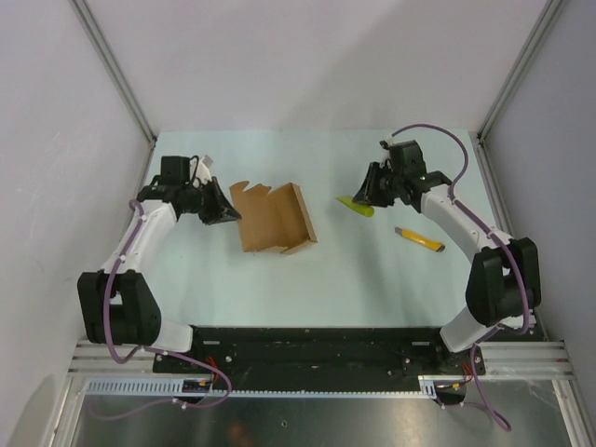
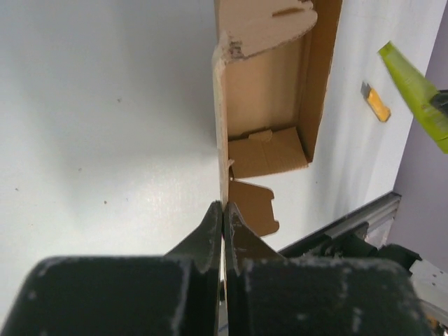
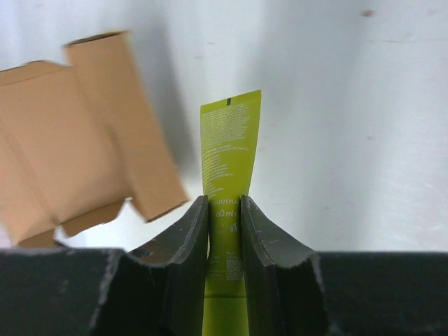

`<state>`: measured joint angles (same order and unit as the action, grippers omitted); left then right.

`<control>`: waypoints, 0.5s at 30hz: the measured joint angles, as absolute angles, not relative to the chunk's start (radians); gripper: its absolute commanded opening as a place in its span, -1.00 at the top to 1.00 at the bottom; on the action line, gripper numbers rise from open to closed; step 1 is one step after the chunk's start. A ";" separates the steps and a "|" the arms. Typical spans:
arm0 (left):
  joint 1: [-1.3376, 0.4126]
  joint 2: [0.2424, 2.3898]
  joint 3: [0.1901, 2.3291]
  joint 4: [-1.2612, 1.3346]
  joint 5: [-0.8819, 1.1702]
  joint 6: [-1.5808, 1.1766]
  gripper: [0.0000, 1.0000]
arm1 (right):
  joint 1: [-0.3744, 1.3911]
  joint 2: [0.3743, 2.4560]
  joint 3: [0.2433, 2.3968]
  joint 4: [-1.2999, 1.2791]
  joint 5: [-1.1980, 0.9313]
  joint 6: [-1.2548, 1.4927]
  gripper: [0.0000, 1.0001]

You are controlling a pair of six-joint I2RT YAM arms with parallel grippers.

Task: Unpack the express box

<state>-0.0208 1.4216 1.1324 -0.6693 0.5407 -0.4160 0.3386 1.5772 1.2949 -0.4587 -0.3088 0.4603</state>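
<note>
L gripper [image 2: 222, 206] is pressed shut on a thin flap of the open express box [image 1: 275, 219], mid-table. R gripper [image 3: 224, 203] pinches a yellow-green tube [image 3: 229, 140]. Utility knife [image 1: 421, 240] lies near it on the pale table [image 1: 372, 289]. White walls [image 1: 307, 56] & metal posts [image 1: 112, 65] stand on 3 sides.

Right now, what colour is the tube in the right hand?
The tube is yellow-green with small print; the right wrist view shows it best.
</note>
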 measured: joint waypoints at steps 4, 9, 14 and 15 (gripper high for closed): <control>-0.012 1.421 1.172 -0.722 0.525 -0.378 0.95 | 0.323 1.615 1.259 -0.458 -0.210 0.432 0.46; -0.012 1.409 1.206 -0.778 0.513 -0.340 0.86 | 0.332 1.661 1.224 -0.432 -0.051 0.403 0.44; -0.012 1.404 1.242 -0.811 0.505 -0.316 0.88 | 0.371 1.750 1.224 -0.390 0.098 0.363 0.42; -0.012 1.404 1.246 -0.816 0.506 -0.313 0.88 | 0.384 1.770 1.224 -0.382 0.120 0.356 0.39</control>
<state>-0.0124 1.4044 1.2465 -0.8158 0.5064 -0.3130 0.3843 1.7699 1.2240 -0.3817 0.1196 0.3557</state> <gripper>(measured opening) 0.067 0.284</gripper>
